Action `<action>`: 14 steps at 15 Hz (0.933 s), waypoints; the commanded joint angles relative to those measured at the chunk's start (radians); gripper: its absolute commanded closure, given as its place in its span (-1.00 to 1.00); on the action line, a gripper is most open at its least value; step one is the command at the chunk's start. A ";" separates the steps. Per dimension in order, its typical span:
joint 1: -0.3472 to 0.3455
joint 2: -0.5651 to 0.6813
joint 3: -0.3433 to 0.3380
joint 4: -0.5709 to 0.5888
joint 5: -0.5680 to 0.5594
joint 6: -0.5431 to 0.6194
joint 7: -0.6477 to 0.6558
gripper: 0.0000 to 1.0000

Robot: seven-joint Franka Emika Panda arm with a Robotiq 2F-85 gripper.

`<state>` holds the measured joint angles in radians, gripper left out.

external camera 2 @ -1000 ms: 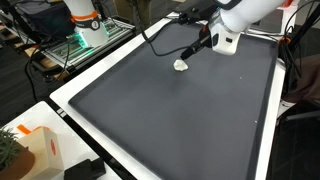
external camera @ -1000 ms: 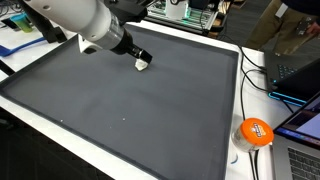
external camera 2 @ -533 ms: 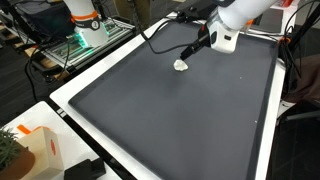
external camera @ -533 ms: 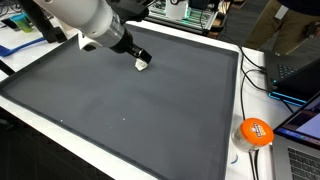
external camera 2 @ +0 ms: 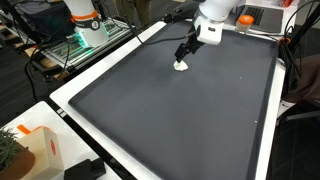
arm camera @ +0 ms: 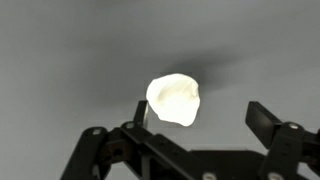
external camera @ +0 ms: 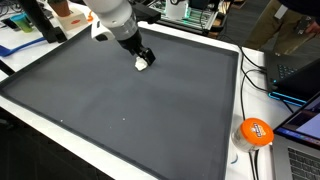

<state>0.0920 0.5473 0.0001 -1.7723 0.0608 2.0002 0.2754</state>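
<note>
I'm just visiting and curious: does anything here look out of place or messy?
Only one thing: a small white lump lies alone on the dark grey mat, right below the open end effector. Nothing looks spilled or damaged.

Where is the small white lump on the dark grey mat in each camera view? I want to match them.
In an exterior view: small white lump above centre, slightly left.
In an exterior view: lump above centre, slightly right.
Wrist view: lump near the centre.
Shared landmark: the open black fingers just beside the lump, over the dark grey mat.
</note>
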 commanded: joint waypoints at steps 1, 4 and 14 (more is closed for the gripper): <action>0.035 -0.165 -0.013 -0.247 -0.035 0.208 0.063 -1.00; 0.059 -0.267 -0.026 -0.407 -0.085 0.320 0.148 -1.00; 0.042 -0.297 -0.021 -0.444 -0.131 0.414 0.160 -1.00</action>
<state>0.1395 0.2925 -0.0140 -2.1622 -0.0549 2.3723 0.4283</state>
